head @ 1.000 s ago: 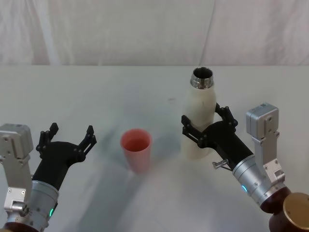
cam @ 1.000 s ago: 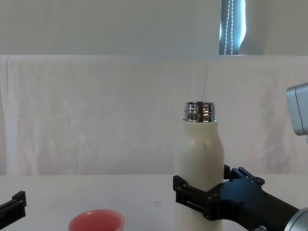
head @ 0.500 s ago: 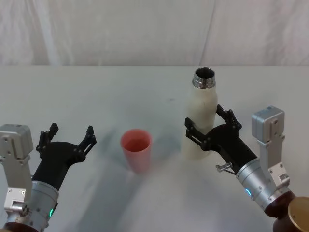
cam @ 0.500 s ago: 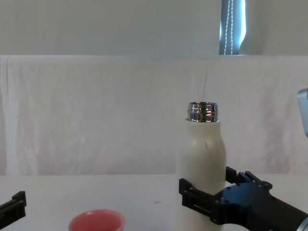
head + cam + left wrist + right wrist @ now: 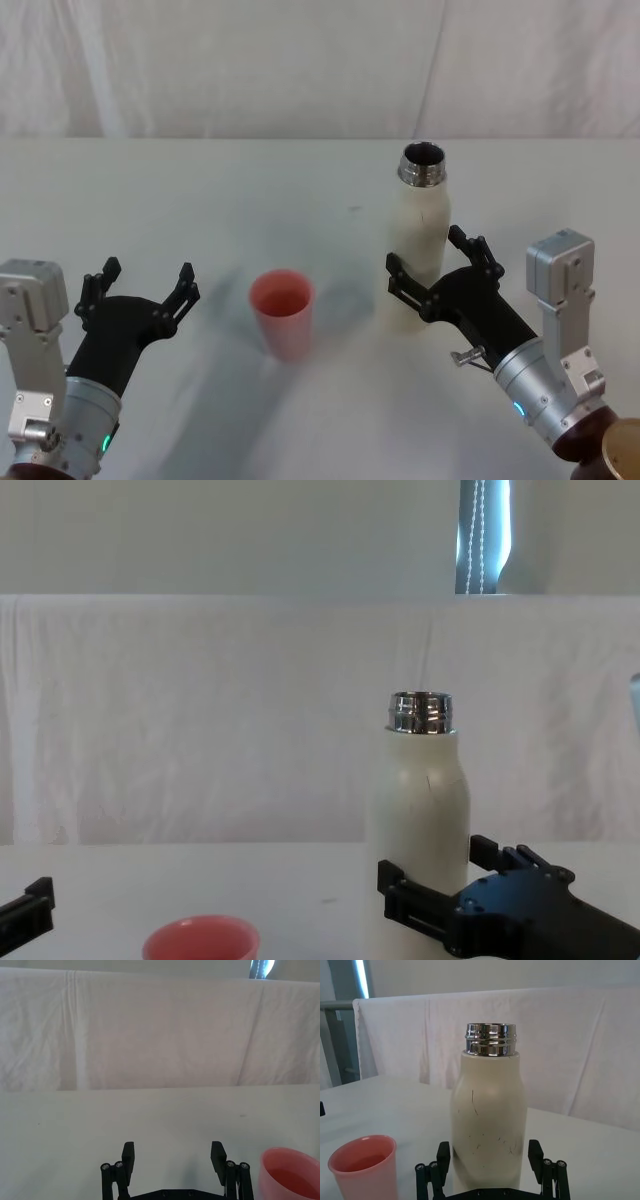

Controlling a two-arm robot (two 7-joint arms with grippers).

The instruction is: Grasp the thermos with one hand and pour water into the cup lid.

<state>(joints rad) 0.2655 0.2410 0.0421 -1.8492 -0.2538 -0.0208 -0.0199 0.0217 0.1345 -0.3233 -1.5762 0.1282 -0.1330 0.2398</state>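
Note:
The cream-white thermos (image 5: 420,215) stands upright and uncapped on the table, right of centre, its steel neck open at the top. My right gripper (image 5: 428,262) is open, one finger on each side of the thermos's lower body; in the right wrist view the fingers (image 5: 442,1152) stand just clear of the thermos (image 5: 489,1110). The pink cup lid (image 5: 283,300) stands upright left of the thermos, apart from it. My left gripper (image 5: 148,272) rests open near the table's front left, left of the cup lid (image 5: 292,1172), holding nothing. The chest view shows the thermos (image 5: 420,790) towering over the cup lid (image 5: 200,940).
The table (image 5: 200,200) is bare, smooth and white. A white curtain (image 5: 250,60) hangs along its far edge. Open room lies between the cup lid and my left gripper, and behind both objects.
My right gripper has drawn back toward me and sits lower on the thermos. The thermos stays upright, edged slightly right. The left arm and cup lid have not moved.

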